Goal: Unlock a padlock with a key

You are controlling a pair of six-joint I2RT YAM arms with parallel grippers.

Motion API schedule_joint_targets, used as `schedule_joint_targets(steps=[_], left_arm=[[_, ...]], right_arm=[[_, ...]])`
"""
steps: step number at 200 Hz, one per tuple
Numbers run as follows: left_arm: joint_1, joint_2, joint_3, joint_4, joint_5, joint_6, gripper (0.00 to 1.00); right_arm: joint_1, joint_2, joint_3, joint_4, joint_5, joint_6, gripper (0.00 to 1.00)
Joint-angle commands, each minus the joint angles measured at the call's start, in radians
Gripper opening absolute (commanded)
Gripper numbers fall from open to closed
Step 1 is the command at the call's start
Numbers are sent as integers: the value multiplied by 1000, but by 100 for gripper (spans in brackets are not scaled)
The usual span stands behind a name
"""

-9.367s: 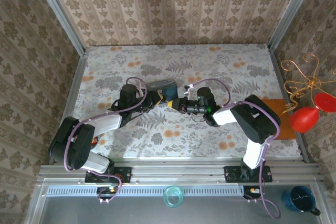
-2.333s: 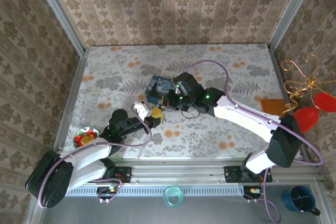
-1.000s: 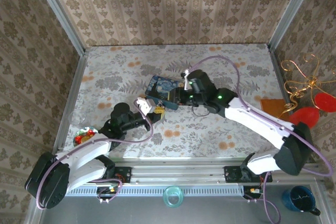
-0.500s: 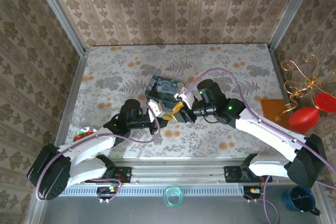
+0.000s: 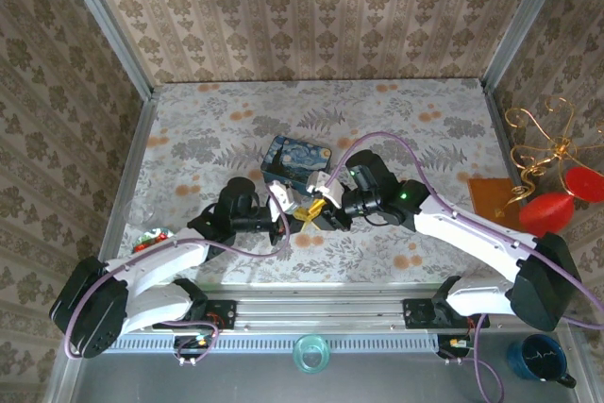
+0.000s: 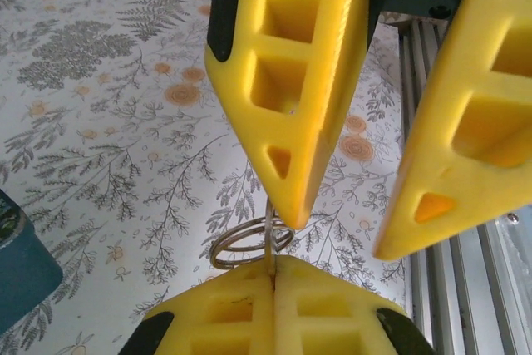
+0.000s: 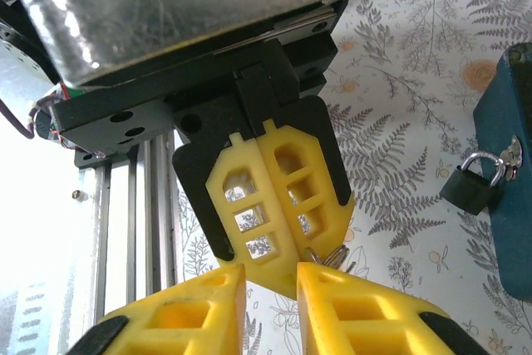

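My left gripper (image 6: pixel 273 259) is shut on the key, whose thin blade stands up from its tips beside a steel key ring (image 6: pixel 249 243). The right gripper (image 7: pixel 272 276) is open, its yellow fingers (image 6: pixel 291 81) straddling the left gripper's tip (image 7: pixel 287 263). From above, both grippers (image 5: pixel 304 209) meet just in front of the blue painted box (image 5: pixel 294 159). The padlock (image 7: pixel 470 182), small and dark with a silvery shackle, hangs on the box's side (image 7: pixel 509 164), apart from both grippers.
An orange cloth (image 5: pixel 491 193) and red ornaments (image 5: pixel 545 212) lie at the right edge. A shiny wrapper (image 5: pixel 146 243) sits at the left. The metal rail (image 5: pixel 321 313) runs along the near edge, with a glass cup (image 5: pixel 311 354) below it.
Over the last second the right gripper left the blue box and came to the left gripper's tip. The left gripper shifted right with the key.
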Motion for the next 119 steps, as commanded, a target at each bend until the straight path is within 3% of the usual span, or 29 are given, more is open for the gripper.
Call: schedule_joint_targets(steps=[1,24,119], left_arm=[[-11,5,30,1,47,25,0],[-12,5,28,-4,51,26,0],[-20,9,32,-18,70,37,0]], right_arm=[[7,11,11,-17,21,-24,22],[7,24,22,-33,53,-33,20],[5,27,25,-36,151,-52,27]])
